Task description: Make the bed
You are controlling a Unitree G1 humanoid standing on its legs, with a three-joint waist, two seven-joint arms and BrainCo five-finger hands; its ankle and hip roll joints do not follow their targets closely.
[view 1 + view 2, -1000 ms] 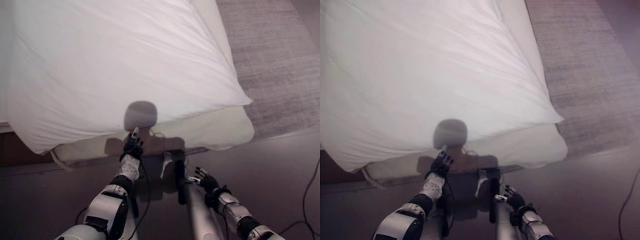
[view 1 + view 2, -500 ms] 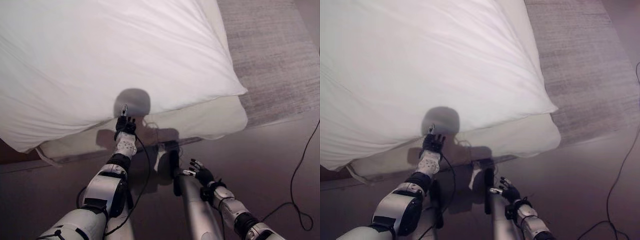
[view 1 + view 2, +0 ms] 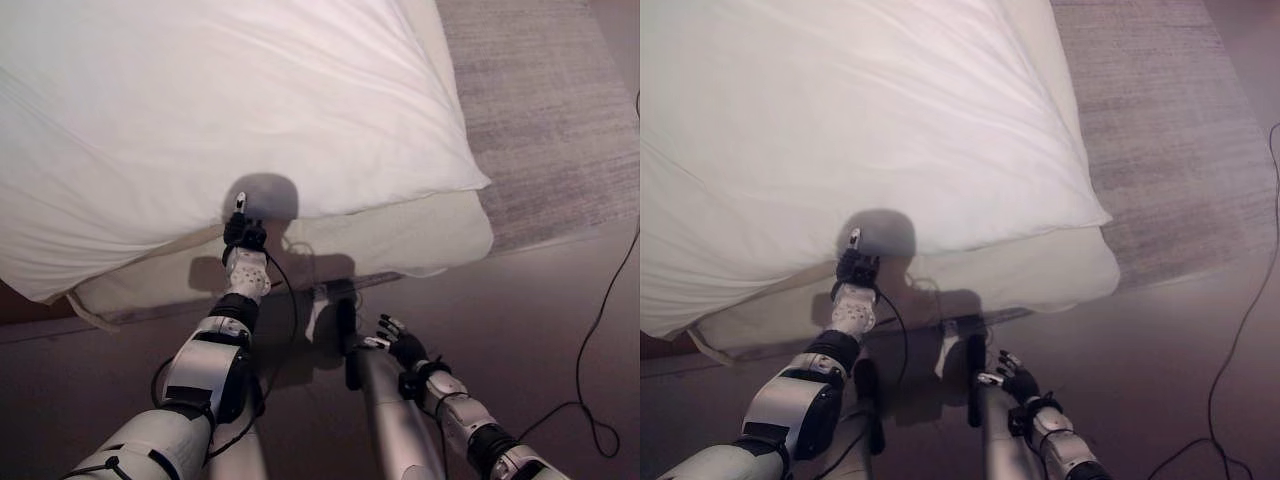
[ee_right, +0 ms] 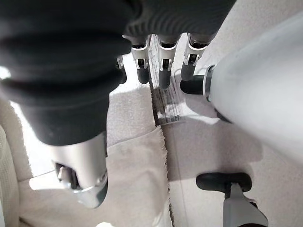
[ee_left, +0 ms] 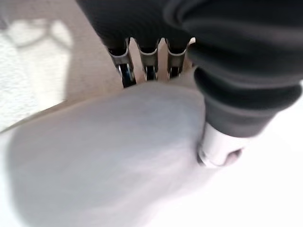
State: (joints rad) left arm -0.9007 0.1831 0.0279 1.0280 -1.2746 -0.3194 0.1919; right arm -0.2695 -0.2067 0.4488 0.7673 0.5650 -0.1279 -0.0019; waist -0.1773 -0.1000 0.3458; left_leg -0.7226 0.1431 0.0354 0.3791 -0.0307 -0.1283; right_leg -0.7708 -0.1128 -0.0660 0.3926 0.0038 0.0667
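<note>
- Left hand (image 3: 243,232) is up at the near edge of the bed, and in its wrist view its fingers (image 5: 147,71) go under a fold of white duvet (image 5: 109,156) with the thumb (image 5: 218,150) pressed on top — it's pinching the cloth.
- Duvet (image 3: 220,110) is spread wide over the bed, rumpled with long creases, and its near hem stops short of the mattress edge right where that hand grips.
- Mattress (image 3: 400,240) peeks out cream-coloured below the hem, and its near right corner sticks out past the corner of the duvet.
- Over at the near left corner of the bed, the duvet droops lower and a strip of cream sheet (image 3: 100,295) hangs beneath it.
- Right hand (image 3: 402,346) hangs low over the dark floor (image 3: 520,330), well apart from the bed, fingers (image 4: 163,71) loosely spread and holding nothing.
- Its wrist view looks down on pale carpet and a fringed rug edge (image 4: 163,156).
- Grey rug (image 3: 550,110) lies on the floor along the right side of the bed.
</note>
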